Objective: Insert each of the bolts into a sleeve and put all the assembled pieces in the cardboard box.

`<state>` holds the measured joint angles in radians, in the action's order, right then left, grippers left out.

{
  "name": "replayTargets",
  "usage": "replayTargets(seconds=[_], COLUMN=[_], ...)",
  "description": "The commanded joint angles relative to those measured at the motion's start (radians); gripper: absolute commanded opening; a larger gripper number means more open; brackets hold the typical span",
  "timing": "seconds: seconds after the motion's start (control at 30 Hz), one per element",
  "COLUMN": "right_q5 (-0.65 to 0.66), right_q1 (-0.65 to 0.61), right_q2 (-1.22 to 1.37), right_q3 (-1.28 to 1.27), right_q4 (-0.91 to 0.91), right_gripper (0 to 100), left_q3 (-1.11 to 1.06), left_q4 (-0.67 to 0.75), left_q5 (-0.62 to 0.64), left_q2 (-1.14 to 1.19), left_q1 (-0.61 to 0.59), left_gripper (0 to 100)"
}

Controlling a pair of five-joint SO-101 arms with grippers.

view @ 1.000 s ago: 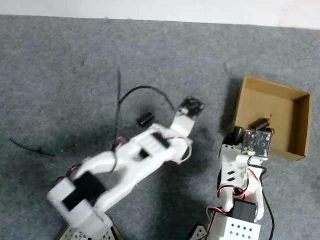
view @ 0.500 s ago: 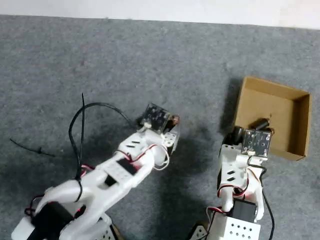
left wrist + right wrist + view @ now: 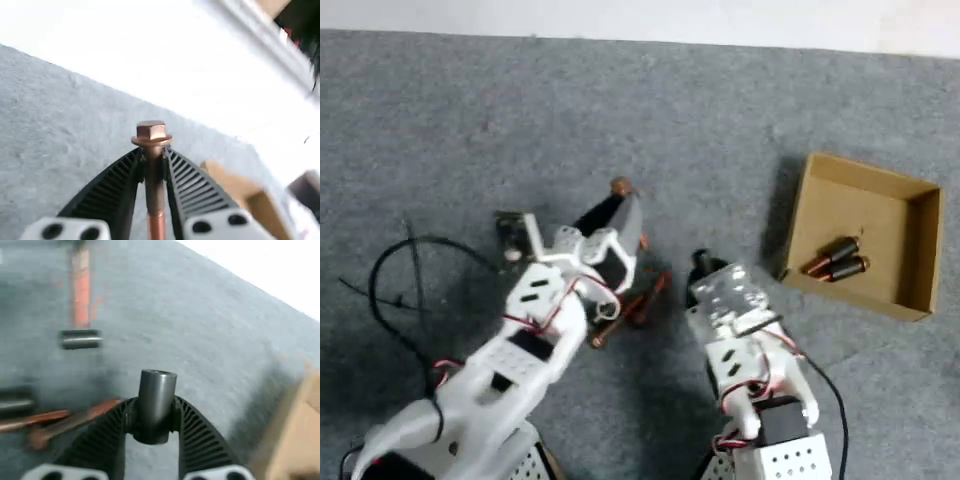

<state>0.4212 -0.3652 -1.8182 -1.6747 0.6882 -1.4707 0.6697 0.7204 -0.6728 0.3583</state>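
Your left tool (image 3: 153,152) is closed tight on a copper bolt (image 3: 151,133), pinching the shank just under the hex head, which sticks out past the tips. Your right tool (image 3: 154,409) is clamped around a dark sleeve (image 3: 157,389), its open end facing outward. Between the two arms, loose bolts (image 3: 632,305) lie on the grey tabletop (image 3: 470,120). Over on the right, the cardboard box (image 3: 918,250) holds two assembled pieces (image 3: 835,258).

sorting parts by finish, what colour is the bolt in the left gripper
Copper-coloured bolt, clearest in left wrist view.
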Motion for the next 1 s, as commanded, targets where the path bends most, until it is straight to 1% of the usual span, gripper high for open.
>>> replayTargets(seconds=[0.0, 0.17, 0.2, 0.37, 0.43, 0.57, 0.9, 0.97], right_q5=[0.025, 0.023, 0.023, 0.021, 0.021, 0.026, 0.028, 0.028], right_q1=[-0.073, -0.087, -0.091, -0.145, -0.154, -0.156, -0.157, -0.157], right_q2=[-0.021, -0.021, -0.021, -0.019, -0.019, -0.019, -0.019, -0.019], right_q3=[-0.117, -0.117, -0.117, -0.117, -0.117, -0.119, -0.119, -0.119], right_q4=[-0.036, -0.097, -0.110, -0.107, -0.107, -0.107, -0.111, -0.111], right_gripper=[0.5, 0.5, 0.5, 0.5, 0.5, 0.5, 0.5, 0.5], left_q3=[-0.038, -0.122, -0.130, -0.073, -0.067, -0.068, -0.067, -0.068], left_q4=[0.031, 0.026, 0.006, -0.265, -0.327, -0.342, -0.338, -0.339], left_q5=[0.058, 0.052, 0.052, 0.057, 0.057, 0.057, 0.060, 0.095], left_q2=[-0.159, -0.378, -0.415, -0.487, -0.489, -0.486, -0.487, -0.487], left_q1=[-0.001, 0.015, 0.015, 0.058, 0.101, 0.140, 0.137, 0.139], left_gripper=[1, 1, 1, 1, 1, 1, 1, 1])
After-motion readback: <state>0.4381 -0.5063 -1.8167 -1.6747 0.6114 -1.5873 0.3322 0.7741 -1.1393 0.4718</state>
